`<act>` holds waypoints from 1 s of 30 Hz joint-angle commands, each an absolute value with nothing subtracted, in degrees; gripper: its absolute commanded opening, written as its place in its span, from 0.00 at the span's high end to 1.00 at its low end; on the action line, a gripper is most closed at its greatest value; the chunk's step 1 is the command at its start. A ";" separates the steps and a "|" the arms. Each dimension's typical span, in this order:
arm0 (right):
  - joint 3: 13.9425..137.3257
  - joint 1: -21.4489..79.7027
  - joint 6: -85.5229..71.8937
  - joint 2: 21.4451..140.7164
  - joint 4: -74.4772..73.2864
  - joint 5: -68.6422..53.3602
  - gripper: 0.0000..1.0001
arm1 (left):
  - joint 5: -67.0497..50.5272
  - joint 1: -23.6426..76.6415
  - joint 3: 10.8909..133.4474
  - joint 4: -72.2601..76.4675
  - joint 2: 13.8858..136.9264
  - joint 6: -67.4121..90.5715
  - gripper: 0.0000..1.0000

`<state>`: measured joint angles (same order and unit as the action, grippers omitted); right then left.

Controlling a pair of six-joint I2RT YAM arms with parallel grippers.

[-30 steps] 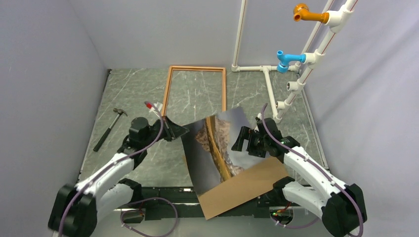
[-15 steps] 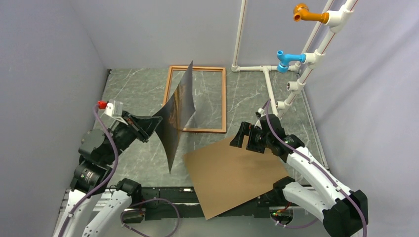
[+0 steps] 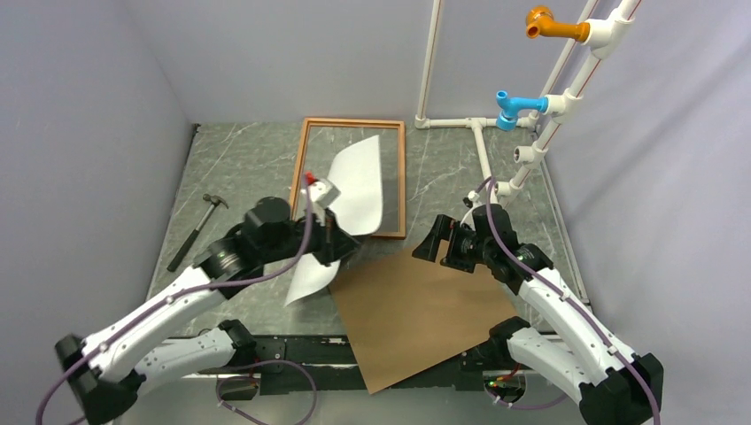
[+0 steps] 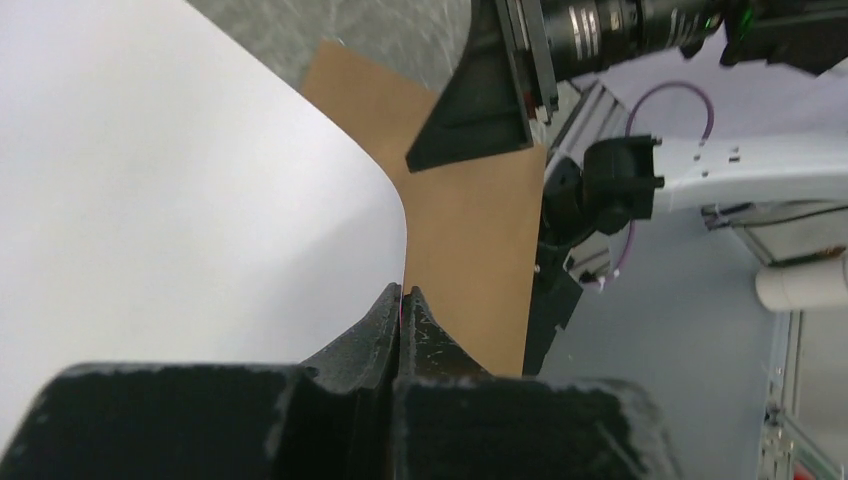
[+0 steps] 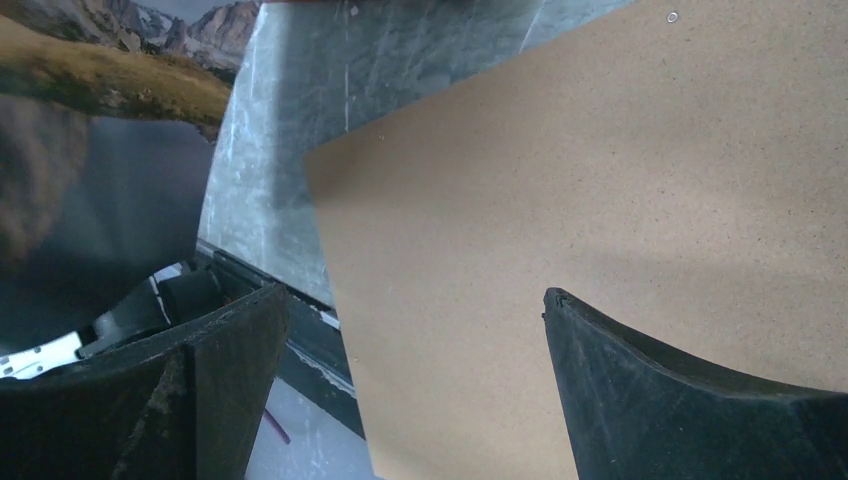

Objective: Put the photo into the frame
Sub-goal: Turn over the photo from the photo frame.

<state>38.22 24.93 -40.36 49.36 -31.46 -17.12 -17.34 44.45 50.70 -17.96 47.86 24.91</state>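
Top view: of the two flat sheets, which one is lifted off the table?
The photo, white back showing, pinched in the left claw; the brown backing board lies flat.

Overhead looks down; close wrist views share photo point(image 3: 359, 186).

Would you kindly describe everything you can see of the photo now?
The photo is a large thin sheet, bowed, held off the table with its plain white back towards the top camera; the right wrist view shows its mountain print. The left gripper is shut on one edge. It hangs partly over the frame; nothing else visibly touches it.
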 commanded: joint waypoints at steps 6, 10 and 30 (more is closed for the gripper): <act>43.63 20.48 -39.32 45.69 -37.53 -13.38 0.00 | -13.76 54.93 61.92 -16.67 62.87 19.47 0.82; 43.44 20.48 -38.10 44.78 -38.89 -11.54 0.00 | -9.54 55.81 61.53 -16.64 63.48 20.01 0.24; 28.29 20.07 -42.87 53.87 -18.27 -20.89 0.01 | -13.08 33.72 39.08 -9.84 51.98 35.39 0.01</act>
<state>29.76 20.53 -40.95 51.96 -27.94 -18.68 -9.21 39.59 44.07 -11.14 52.75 29.65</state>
